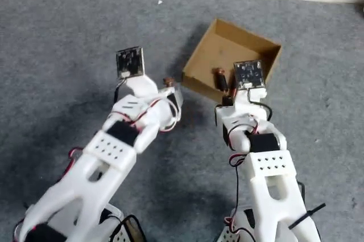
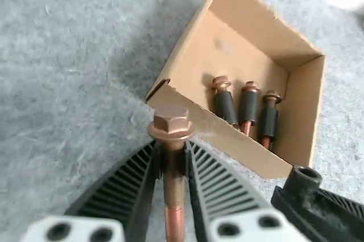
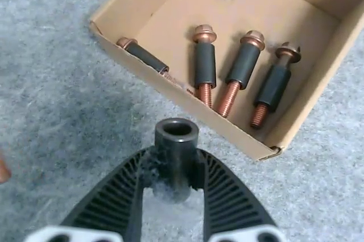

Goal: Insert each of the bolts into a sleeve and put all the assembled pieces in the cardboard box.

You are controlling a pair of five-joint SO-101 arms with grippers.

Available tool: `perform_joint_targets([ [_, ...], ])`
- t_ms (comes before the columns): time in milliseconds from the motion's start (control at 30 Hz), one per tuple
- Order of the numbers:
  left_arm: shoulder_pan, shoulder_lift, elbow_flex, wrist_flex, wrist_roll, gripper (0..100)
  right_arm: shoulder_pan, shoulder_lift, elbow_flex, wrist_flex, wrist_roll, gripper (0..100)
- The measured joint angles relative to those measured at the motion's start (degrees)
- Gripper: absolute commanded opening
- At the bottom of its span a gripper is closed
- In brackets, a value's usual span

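2 arms work in front of the cardboard box (image 3: 170, 20), which sits toward the far edge of the grey surface (image 1: 68, 54), right of its middle. The left hand (image 2: 172, 156) is clamped on a copper bolt (image 2: 170, 123), with the shank pinched between the fingers and the hex head jutting past the tips toward the box. The right hand (image 3: 176, 168) grips a black sleeve (image 3: 177, 134) by its lower part, and the open bore stands clear beyond the fingertips. We count 4 assembled pieces (image 3: 205, 62) lying on the box floor: 1 along the near wall and 3 side by side further in.

We judge the step in hand to be the mating of this bolt and this sleeve. Each part is held, and the 2 are near one another but apart, over the surface just in front of the box's near wall. The bolt's head leads and its threaded end runs back between the fingers, so we cannot tell how much of the tip is free. As we read it, the next move calls for turning the wrists until shank tip and bore share 1 line, then a slow push home — a small tilt would jam the thread on the rim. After that, the joined piece goes into the box.
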Motion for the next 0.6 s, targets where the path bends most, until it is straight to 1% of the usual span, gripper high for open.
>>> perform_joint_targets([
  [100,-0.09,-4.13,3.87,-2.02,-1.41,1,0.0,-1.23,0.09,0.0,0.0,0.5],
  [233,0.09,-9.49,7.47,-2.81,-1.93,1,-0.09,-8.53,4.84,-0.26,0.0,0.5],
  [400,0.09,-16.18,10.81,-2.81,-1.93,1,-2.9,-18.55,12.13,-4.22,0.18,0.5],
  [500,0.0,-20.04,13.01,-2.81,-1.93,1,-4.84,-22.77,15.56,-5.98,2.99,0.5],
  [600,0.0,-24.53,15.21,-2.81,-4.22,1,-7.03,-25.93,18.55,-7.56,5.89,0.5],
])
